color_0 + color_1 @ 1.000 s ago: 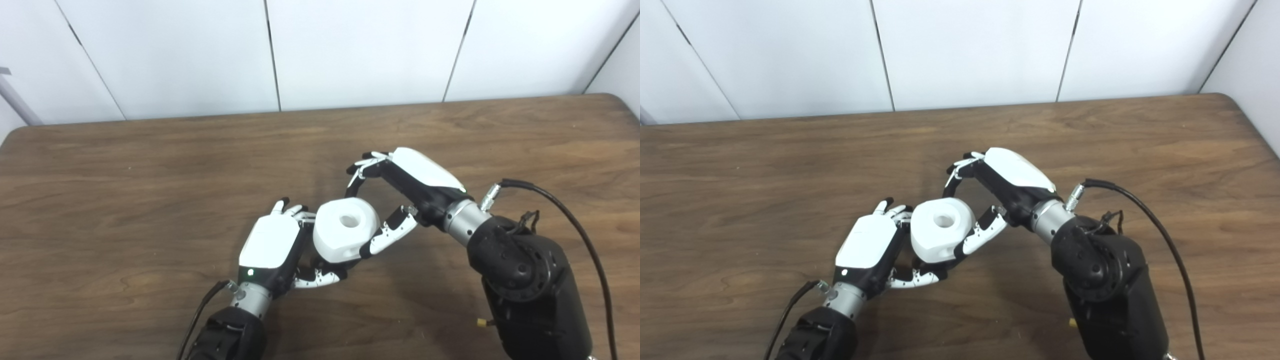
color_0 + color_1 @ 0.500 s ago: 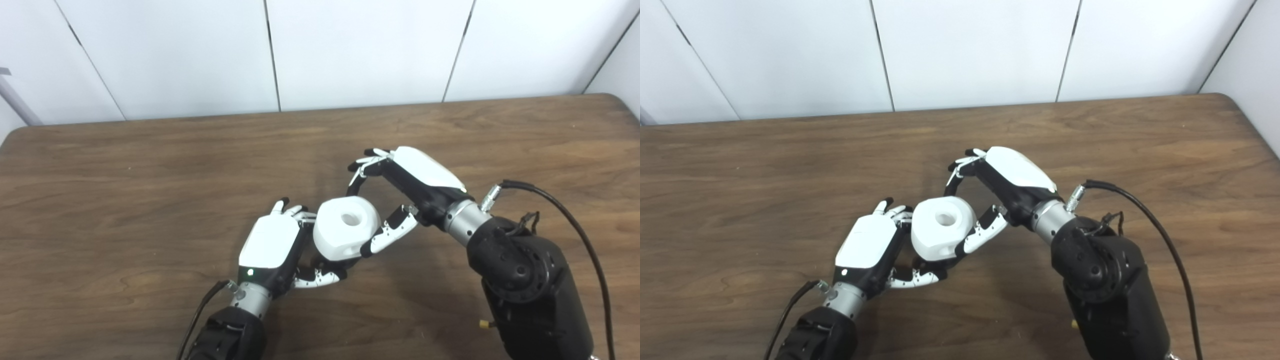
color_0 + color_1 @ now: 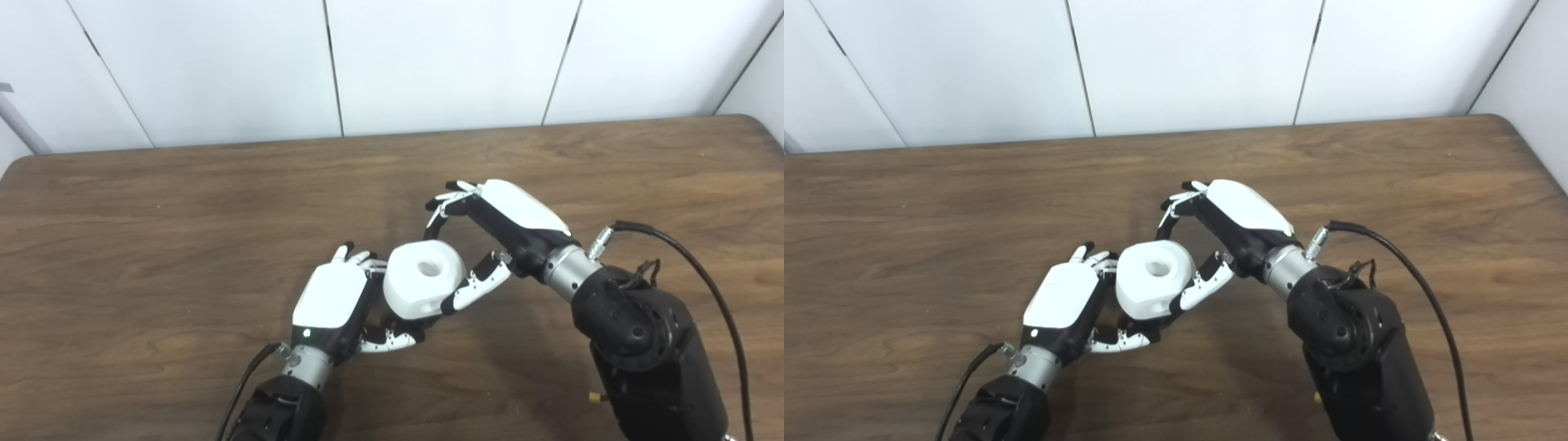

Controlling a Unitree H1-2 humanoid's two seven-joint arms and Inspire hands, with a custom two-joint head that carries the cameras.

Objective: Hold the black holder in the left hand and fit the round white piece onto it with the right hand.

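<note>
The round white piece [image 3: 422, 278] with a hole in its top sits at the table's middle, on top of what my left hand [image 3: 334, 294] grips. The hand is closed around the base from the left, its thumb curled under the front. Only a dark sliver of the black holder [image 3: 395, 321] shows beneath the white piece; the rest is hidden. My right hand [image 3: 502, 217] is to the right with its fingers apart. Its thumb rests against the piece's lower right side, and its curled fingers [image 3: 442, 208] hang just behind the piece. The piece also shows in the right eye view [image 3: 1154, 275].
The brown wooden table [image 3: 184, 214] runs to a white panelled wall at the back. A black cable [image 3: 704, 263] loops off my right forearm. The table's right corner is rounded at the far right.
My right hand has not moved. The white piece and my left hand have not moved.
</note>
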